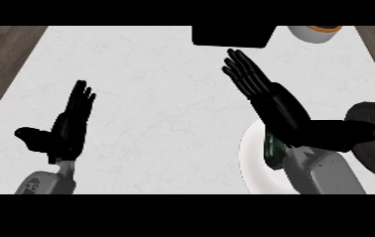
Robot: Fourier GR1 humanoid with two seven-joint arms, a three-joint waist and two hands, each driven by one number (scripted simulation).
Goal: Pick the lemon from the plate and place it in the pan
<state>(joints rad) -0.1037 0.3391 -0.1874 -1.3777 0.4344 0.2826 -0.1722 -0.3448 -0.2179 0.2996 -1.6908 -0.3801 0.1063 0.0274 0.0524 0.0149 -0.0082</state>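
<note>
- A pale marbled worktop (161,82) fills the view, with strips of dark wood floor showing at both far corners.
- Nearest on the right lies a white plate (253,166), mostly covered by the grey right forearm that crosses over it.
- I cannot see the lemon anywhere; if it is on the plate, the arm hides it.
- The right hand (275,104) is stretched flat above and beyond the plate, fingers straight and released, holding nothing. It seems poised over the plate rather than closing on anything.
- On the near left, the left hand (66,124) rests open with fingers pointing up and thumb out to the side, well apart from everything; it looks parked out of the way.
- A dark round shape at the right edge is probably the pan, the place meant for the lemon; farther back, at the top edge, is a black box-like thing.
- Beside it, at the far right, stands a pale cup-like container (315,34) with an orange inside.
</note>
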